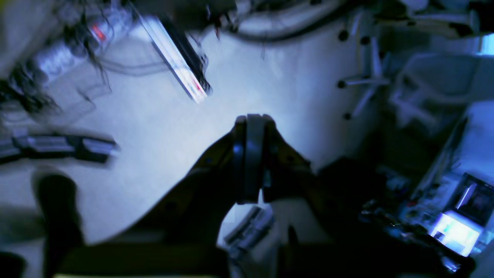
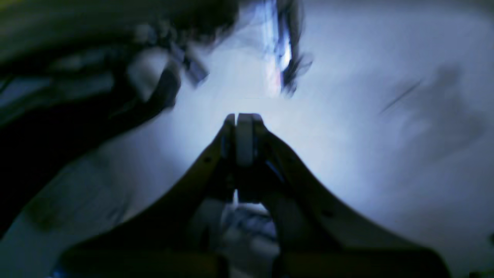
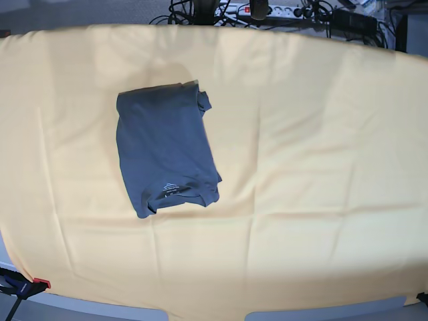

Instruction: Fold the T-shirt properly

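The slate-grey T-shirt [image 3: 165, 148] lies folded into a rough rectangle on the yellow cloth [image 3: 301, 167], left of centre in the base view, its pale neck label near its front edge. Neither arm shows in the base view. In the left wrist view my left gripper [image 1: 252, 119] is shut with nothing between its fingers, pointing at a pale floor. In the blurred right wrist view my right gripper [image 2: 242, 117] is likewise shut and empty, away from the shirt.
The yellow cloth covers the whole table. Cables and a power strip [image 3: 267, 10] lie behind the far edge. A clamp [image 3: 23, 287] grips the cloth at the front left corner. A chair base [image 1: 362, 81] and cluttered equipment [image 1: 455, 220] stand on the floor.
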`<control>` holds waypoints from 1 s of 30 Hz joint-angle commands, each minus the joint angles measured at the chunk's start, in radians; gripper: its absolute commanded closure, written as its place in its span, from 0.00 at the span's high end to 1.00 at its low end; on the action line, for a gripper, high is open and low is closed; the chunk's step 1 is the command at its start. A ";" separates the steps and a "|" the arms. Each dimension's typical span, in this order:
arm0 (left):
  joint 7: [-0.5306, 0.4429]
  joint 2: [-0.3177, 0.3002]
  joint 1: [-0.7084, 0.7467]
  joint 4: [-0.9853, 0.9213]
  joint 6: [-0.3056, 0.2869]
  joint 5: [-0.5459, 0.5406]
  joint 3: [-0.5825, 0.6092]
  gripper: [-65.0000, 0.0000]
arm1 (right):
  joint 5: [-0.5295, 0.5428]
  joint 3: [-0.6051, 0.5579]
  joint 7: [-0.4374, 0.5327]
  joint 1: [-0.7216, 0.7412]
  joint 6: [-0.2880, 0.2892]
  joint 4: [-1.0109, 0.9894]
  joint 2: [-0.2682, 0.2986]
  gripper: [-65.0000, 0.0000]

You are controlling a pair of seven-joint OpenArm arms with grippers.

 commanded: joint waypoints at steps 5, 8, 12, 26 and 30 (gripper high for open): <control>-0.184 0.004 -0.103 -0.240 0.028 0.184 0.215 0.00 | -0.314 -0.233 0.315 0.033 0.004 -0.195 0.006 0.00; -0.283 0.005 -0.236 -0.463 0.056 0.362 0.378 0.00 | -0.497 -0.370 0.396 0.143 0.004 -0.314 0.007 0.00; -0.457 0.058 -0.419 -0.802 0.063 0.528 0.516 0.00 | -0.667 -0.527 0.573 0.298 0.004 -0.504 0.043 0.00; -1.589 0.296 -0.983 -1.831 0.296 1.346 0.603 0.00 | -1.330 -1.043 1.476 0.886 -0.417 -1.449 -0.030 0.00; -1.589 0.377 -0.972 -1.832 0.422 1.282 0.724 0.00 | -1.329 -1.129 1.482 0.921 -0.486 -1.477 -0.095 0.00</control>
